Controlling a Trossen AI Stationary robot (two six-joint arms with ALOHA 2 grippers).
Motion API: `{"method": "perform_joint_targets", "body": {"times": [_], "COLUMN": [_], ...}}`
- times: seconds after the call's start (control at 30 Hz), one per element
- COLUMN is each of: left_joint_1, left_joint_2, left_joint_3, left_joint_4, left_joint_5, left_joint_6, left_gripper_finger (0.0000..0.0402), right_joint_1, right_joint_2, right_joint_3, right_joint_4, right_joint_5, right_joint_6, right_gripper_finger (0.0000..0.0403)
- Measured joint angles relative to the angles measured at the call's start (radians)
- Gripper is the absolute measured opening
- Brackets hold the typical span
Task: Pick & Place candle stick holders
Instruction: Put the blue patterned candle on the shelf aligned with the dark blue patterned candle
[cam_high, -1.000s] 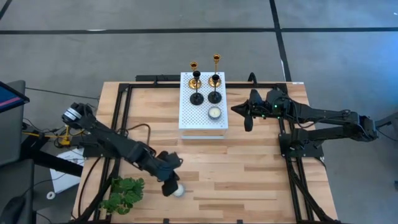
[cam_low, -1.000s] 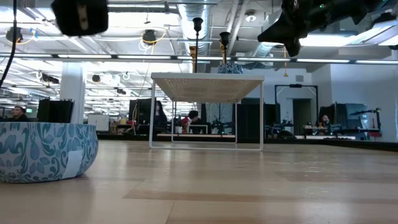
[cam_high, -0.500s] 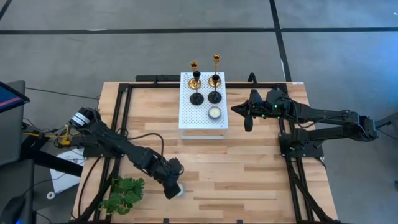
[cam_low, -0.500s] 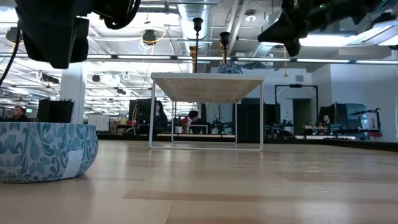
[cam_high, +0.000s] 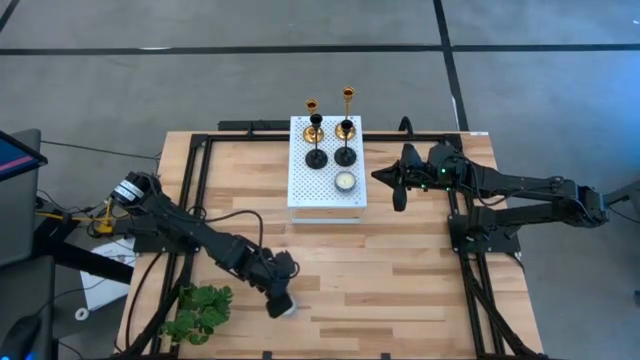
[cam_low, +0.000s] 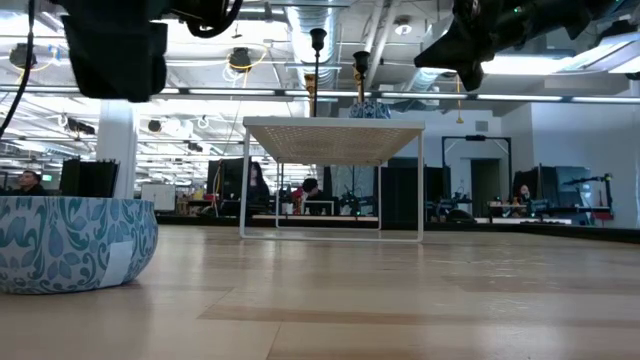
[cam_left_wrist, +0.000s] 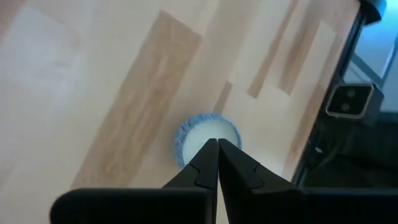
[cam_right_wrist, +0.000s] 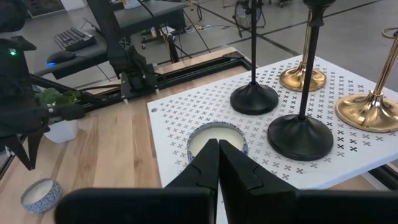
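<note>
Hovering over a small blue-rimmed candle cup (cam_left_wrist: 206, 135) near the worktop's (cam_high: 400, 270) front edge, the left end effector (cam_high: 279, 298) has its fingers pressed together, gripping nothing. The four candle holders (cam_high: 330, 128), two gold and two black, stand on the white perforated stand (cam_high: 325, 195). Just beside it, the right end effector (cam_high: 398, 190) hangs, fingers likewise together and empty.

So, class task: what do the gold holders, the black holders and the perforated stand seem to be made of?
Gold holders: likely polished metal, with bright reflections. Black holders: probably matte-coated metal, showing only dull sheen. Perforated stand: apparently white-painted sheet metal, thin and punched with small crosses.
</note>
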Motion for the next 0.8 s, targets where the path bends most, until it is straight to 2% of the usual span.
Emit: {"method": "perform_joint_targets", "body": {"times": [0.17, 0.33, 0.63, 0.8], "left_joint_1": [0.006, 0.011, 0.011, 0.009], "left_joint_2": [0.0, 0.0, 0.003, 0.005], "left_joint_3": [0.0, 0.0, -0.004, -0.064], "left_joint_4": [0.002, 0.002, 0.005, 0.008], "left_joint_5": [-0.084, -0.084, -0.08, -0.037], "left_joint_6": [-0.007, -0.008, -0.019, -0.089], "left_gripper_finger": [0.0022, 0.0049, 0.013, 0.0156], "right_joint_1": [0.0, 0.0, 0.0, 0.0], "right_joint_2": [0.0, 0.0, 0.0, 0.0], "right_joint_3": [0.0, 0.0, 0.0, 0.0], "right_joint_4": [0.0, 0.0, 0.0, 0.0], "right_joint_5": [0.0, 0.0, 0.0, 0.0], "right_joint_6": [0.0, 0.0, 0.0, 0.0], "right_gripper_finger": [0.0, 0.0, 0.0, 0.0]}}
